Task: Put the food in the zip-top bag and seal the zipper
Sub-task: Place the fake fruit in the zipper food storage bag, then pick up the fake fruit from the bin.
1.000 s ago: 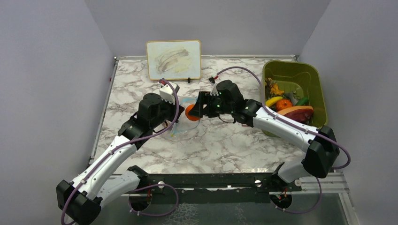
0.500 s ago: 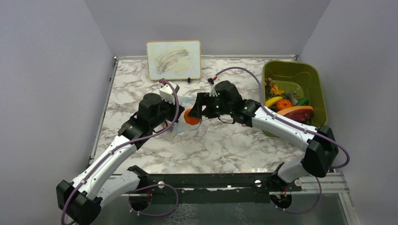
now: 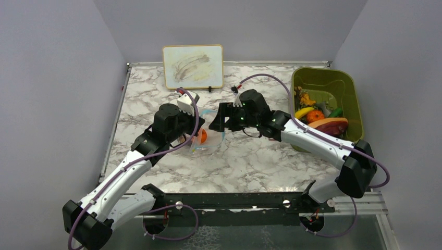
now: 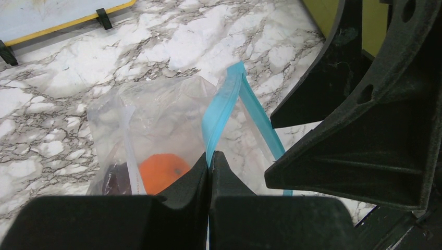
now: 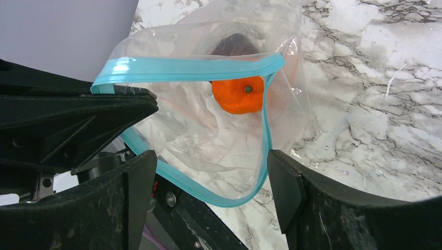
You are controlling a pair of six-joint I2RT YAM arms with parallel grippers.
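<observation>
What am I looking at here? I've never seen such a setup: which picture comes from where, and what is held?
Two robot arms are bolted at the near edge of a marbled table. One picture looks down from above; the other two come from a camera on each wrist. The left claw is shut on the blue zipper of a clear zip-top bag. An orange toy fruit and a dark piece lie inside. The right claw is open and empty at the bag's mouth. More toy food sits in a green bin on the right; a board stands at the back.
</observation>
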